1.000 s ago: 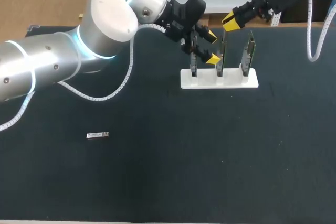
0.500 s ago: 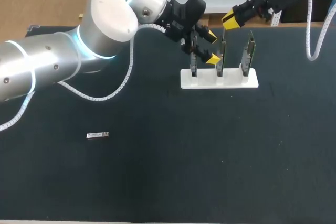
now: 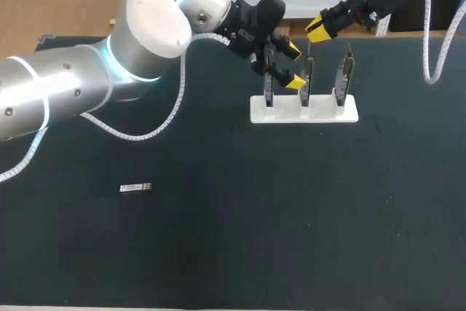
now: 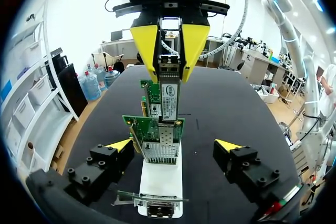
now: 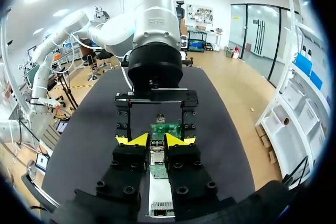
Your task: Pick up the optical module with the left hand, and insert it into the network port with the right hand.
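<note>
Pinching the module (image 4: 169, 85) in the right gripper (image 3: 318, 28) above the cards (image 3: 307, 78), not yet plugging it in; keeping the left gripper (image 3: 293, 65) spread over the stand (image 3: 320, 112).

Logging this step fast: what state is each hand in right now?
Left hand: open, empty, straddling the upright green network card.
Right hand: closed on the slim silver metal optical module.

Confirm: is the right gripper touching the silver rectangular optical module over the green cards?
Touching. In the left wrist view, both yellow fingers of the right gripper press the sides of the silver rectangular optical module.
</note>
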Controlling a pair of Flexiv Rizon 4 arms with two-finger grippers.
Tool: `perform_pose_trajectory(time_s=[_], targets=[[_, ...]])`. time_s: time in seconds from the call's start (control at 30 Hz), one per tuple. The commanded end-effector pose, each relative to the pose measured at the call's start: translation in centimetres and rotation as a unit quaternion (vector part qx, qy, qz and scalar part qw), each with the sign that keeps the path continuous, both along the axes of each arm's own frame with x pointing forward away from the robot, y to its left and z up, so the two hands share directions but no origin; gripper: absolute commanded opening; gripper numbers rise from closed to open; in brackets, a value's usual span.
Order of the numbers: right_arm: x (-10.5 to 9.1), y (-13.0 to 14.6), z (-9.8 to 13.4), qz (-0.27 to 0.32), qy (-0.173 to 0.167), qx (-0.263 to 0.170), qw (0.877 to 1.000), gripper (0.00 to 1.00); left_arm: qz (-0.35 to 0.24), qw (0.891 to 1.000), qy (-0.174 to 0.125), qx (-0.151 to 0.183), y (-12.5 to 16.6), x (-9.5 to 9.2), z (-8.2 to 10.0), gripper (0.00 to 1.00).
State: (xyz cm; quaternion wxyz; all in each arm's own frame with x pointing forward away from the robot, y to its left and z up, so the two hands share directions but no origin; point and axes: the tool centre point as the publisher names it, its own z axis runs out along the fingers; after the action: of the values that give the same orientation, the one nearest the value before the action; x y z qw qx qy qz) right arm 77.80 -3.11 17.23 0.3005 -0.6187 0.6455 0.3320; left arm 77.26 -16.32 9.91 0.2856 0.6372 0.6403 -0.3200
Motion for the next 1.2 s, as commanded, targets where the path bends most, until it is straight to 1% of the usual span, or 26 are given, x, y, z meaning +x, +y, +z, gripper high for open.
perform_pose_trajectory(time_s=[0.03, 0.1, 0.17, 0.23, 0.5, 0.8, 1.2], targets=[[0.17, 0.04, -0.32, 0.001, 0.002, -0.001, 1.0, 0.0, 0.0, 1.0, 0.002, 0.004, -0.04, 0.1, 0.13, 1.0], [0.17, 0.03, -0.34, 0.0, 0.002, -0.001, 1.0, 0.0, 0.0, 1.0, 0.002, 0.004, -0.04, 0.1, 0.13, 1.0], [0.21, -0.02, -0.22, -0.001, -0.004, -0.001, 1.0, 0.0, 0.0, 1.0, 0.002, 0.004, -0.04, 0.1, 0.13, 1.0], [0.22, -0.09, 0.07, -0.001, -0.008, 0.007, 1.0, 0.0, 0.0, 1.0, 0.002, 0.004, -0.04, 0.1, 0.13, 1.0], [0.24, -0.06, 0.3, 0.001, -0.016, 0.001, 1.0, 0.0, 0.0, 1.0, 0.002, 0.004, -0.04, 0.1, 0.13, 1.0], [0.35, 0.0, 0.03, -0.002, -0.009, 0.005, 1.0, 0.0, 0.0, 1.0, 0.002, 0.004, -0.04, 0.1, 0.13, 1.0], [0.15, 0.17, -0.43, 0.005, -0.007, -0.003, 1.0, 0.0, 0.0, 1.0, 0.002, 0.004, -0.04, 0.1, 0.13, 1.0]])
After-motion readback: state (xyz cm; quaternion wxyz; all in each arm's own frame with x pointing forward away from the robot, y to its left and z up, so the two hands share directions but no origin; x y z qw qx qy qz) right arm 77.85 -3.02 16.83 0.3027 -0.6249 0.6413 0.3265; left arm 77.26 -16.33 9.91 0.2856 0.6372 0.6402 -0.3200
